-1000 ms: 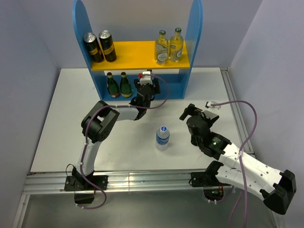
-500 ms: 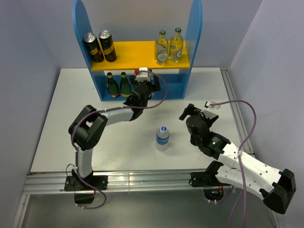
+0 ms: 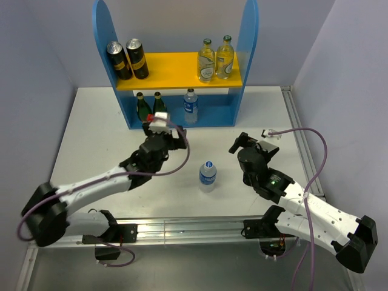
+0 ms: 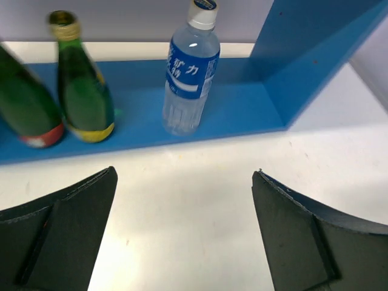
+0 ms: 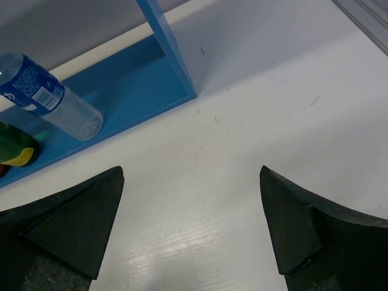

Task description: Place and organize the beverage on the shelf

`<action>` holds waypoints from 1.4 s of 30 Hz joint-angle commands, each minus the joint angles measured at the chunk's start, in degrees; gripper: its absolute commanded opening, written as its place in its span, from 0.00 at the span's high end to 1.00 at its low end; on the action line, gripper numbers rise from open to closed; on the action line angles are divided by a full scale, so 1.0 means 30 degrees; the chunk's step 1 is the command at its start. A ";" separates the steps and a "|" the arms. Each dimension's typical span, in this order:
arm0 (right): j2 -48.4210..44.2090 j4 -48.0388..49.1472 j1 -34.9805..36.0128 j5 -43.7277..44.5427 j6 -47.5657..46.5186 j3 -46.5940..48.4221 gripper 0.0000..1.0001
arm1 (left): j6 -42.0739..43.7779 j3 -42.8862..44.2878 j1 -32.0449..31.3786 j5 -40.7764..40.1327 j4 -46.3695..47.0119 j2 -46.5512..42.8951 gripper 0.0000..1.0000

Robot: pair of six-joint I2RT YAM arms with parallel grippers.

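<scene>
1. The shelf [image 3: 102,42] stands at the far edge of the white table [image 3: 91,139]. It has tall blue side panels, a yellow upper board and a blue base.
2. The left claw [image 4: 185,176] hovers over the table just near of the shelf's base and faces it. Its fingers are spread with nothing between them.
3. The right claw [image 5: 191,173] hangs over the right part of the table, apart from the shelf. It is also spread and empty.
4. Two pale glass bottles [image 3: 206,62] with gold caps stand side by side at the right end of the upper board.
5. Two dark cans [image 3: 119,59] stand side by side at the left end of the same board.
6. Two green bottles [image 4: 85,97] stand upright on the base, towards its left end.
7. One blue-labelled plastic bottle [image 4: 188,73] stands upright on the base, just right of the green pair.
8. A second plastic bottle [image 3: 208,174] stands upright on the table, well near of the shelf and between the two claws.
</scene>
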 commanded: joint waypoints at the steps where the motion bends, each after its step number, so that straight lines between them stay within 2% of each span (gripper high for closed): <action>1: -0.0143 0.0340 -0.0144 0.0809 0.0341 -0.0134 0.00 | -0.1555 -0.1844 -0.0609 0.0321 -0.2886 -0.3974 0.01; 4: -0.0201 0.0076 -0.0173 0.1160 0.0633 -0.0075 0.00 | -0.2171 -0.3484 -0.1603 0.1785 -0.4764 -0.7369 0.02; 6: -0.0289 0.0047 -0.0144 0.1279 0.0721 -0.0134 0.00 | -0.2582 -0.5030 -0.2451 0.3331 -0.5031 -0.8401 0.02; 9: -0.0377 0.0018 -0.0173 0.1425 0.0810 -0.0221 0.00 | -0.3051 -0.7519 -0.3418 0.4947 -0.3545 -0.9577 0.01; 12: -0.0406 -0.0070 -0.0173 0.1601 0.1015 -0.0221 0.00 | -0.3344 -0.9725 -0.4182 0.7086 -0.0295 -0.9434 0.02; 14: -0.0406 0.0017 -0.0173 0.1630 0.1073 -0.0338 0.00 | -0.3723 -1.0021 -0.4564 0.7969 0.1723 -0.8559 0.02; 27: -0.0231 0.0163 -0.0232 0.1689 0.1045 -0.0426 0.00 | -0.3198 -0.8236 -0.5737 0.7356 0.9987 0.0582 0.02; 30: -0.0143 0.0135 -0.0261 0.1631 0.1044 -0.0368 0.00 | -0.3139 -0.7504 -0.5796 0.6830 1.1457 0.2634 0.05; 33: -0.0114 0.0105 -0.0319 0.1601 0.1015 -0.0368 0.00 | -0.2789 -0.6188 -0.5796 0.6710 1.2194 0.4363 0.22; 34: -0.0143 0.0163 -0.0291 0.1543 0.1015 -0.0368 0.00 | -0.2643 -0.5430 -0.5825 0.6537 1.2079 0.5063 0.35; 36: -0.0201 0.0135 -0.0349 0.1543 0.1015 -0.0397 0.00 | -0.2467 -0.4868 -0.5825 0.6301 1.2223 0.5682 0.49; 37: -0.0231 0.0193 -0.0378 0.1514 0.0986 -0.0426 0.00 | -0.2350 -0.4604 -0.5825 0.6011 1.2224 0.6207 0.71; 38: -0.0231 0.0193 -0.0349 0.1513 0.1015 -0.0427 0.00 | -0.2203 -0.3993 -0.5825 0.5921 1.2137 0.6445 0.82; 40: -0.0231 0.0164 -0.0408 0.1455 0.0986 -0.0427 0.00 | -0.1910 -0.3345 -0.5796 0.5745 1.1904 0.7058 0.96; 42: -0.0231 0.0194 -0.0466 0.1396 0.0956 -0.0398 0.00 | -0.1617 -0.2437 -0.5796 0.5743 1.1550 0.7412 0.96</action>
